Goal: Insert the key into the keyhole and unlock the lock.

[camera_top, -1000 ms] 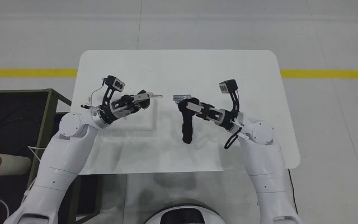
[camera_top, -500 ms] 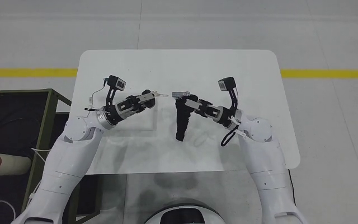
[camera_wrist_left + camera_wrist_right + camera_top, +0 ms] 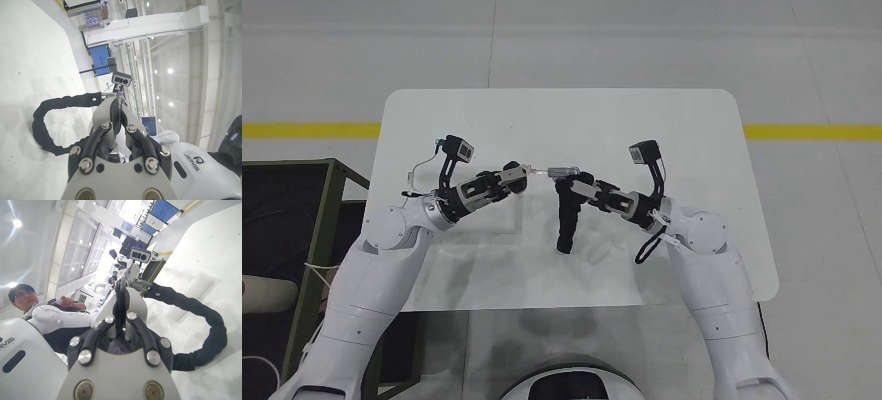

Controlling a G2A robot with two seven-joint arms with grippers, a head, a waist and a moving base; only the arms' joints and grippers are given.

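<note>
Key (image 3: 533,171), pinched in the left end effector (image 3: 513,174), now sits just beside the lock (image 3: 561,172) clamped by the right end effector (image 3: 581,184), above the surface (image 3: 692,130). The gap has closed over the last second; whether the tip has entered yet is unclear.

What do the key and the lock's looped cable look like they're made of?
Key: thin, flat, silvery blade pinched in the left hand, so likely bare metal. Cable: matte black, wrinkled sleeve, apparently fabric; whatever runs inside is hidden. Lock body: grey with a slight sheen, probably metal.
</note>
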